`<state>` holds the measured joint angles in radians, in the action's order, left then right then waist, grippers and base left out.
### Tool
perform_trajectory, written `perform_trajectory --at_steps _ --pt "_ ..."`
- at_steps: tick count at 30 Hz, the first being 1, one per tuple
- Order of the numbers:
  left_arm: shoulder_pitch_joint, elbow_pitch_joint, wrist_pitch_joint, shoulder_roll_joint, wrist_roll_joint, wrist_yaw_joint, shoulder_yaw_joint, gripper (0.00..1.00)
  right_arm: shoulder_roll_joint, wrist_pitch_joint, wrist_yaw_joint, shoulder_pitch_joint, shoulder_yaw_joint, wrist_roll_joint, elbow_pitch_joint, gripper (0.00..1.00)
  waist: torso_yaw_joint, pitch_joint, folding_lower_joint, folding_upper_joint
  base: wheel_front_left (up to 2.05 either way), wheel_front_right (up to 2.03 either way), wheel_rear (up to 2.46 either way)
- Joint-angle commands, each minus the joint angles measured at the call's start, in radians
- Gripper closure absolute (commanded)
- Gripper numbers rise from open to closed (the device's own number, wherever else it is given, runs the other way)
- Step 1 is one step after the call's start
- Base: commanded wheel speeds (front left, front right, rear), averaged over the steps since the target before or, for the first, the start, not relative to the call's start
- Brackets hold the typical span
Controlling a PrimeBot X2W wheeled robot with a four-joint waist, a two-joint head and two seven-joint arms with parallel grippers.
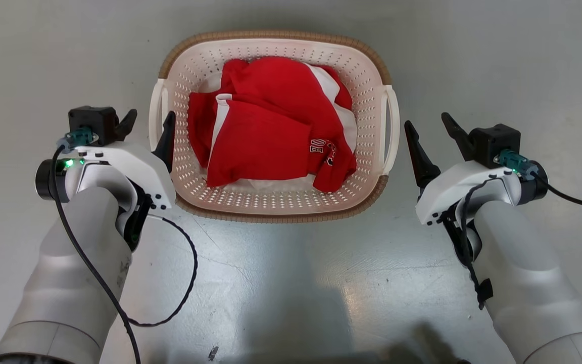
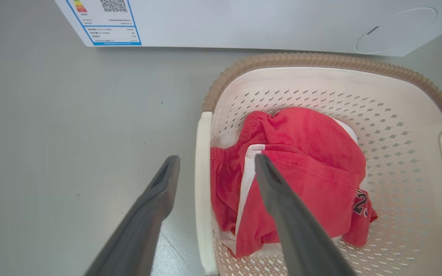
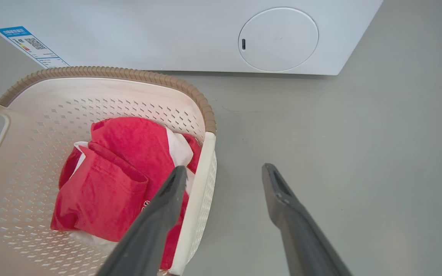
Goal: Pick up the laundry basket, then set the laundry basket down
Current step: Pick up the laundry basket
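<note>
Left gripper [image 1: 150,119]: fingers spread apart. In the left wrist view the left loop handle [image 2: 202,184] lies between them; contact can't be judged.

Laundry basket [image 1: 281,199]: rests on the grey floor [image 1: 281,283], between both grippers, just before the white washing machine [image 3: 167,34].

Contents: crumpled red-and-white garment [image 1: 265,126], dark print [image 2: 361,203] resembling "23", partly folded.

Machine sticker [image 2: 108,23]: blue border, QR code, coloured rating bars; text too small to read.

Right gripper [image 1: 426,121]: fingers spread, holding nothing, just beside the right handle [image 1: 391,129].
</note>
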<state>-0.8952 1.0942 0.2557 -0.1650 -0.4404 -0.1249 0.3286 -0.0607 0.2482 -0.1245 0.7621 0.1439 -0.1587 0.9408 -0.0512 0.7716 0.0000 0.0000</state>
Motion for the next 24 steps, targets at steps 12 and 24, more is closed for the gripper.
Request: perform_trajectory --at_steps 12,24 --pt "-0.048 0.018 0.006 -0.015 0.023 -0.006 -0.012 0.00 0.010 0.014 -0.006 0.026 0.034 -0.016 0.022 0.00 0.032 0.059 0.0000 0.0000 0.00 0.00 0.00" --pt "-0.104 0.042 0.006 0.007 0.041 -0.006 0.024 0.00 0.010 0.014 -0.006 0.079 0.026 -0.018 0.056 0.00 0.055 0.117 0.0000 0.0000 0.00 0.00 0.00"
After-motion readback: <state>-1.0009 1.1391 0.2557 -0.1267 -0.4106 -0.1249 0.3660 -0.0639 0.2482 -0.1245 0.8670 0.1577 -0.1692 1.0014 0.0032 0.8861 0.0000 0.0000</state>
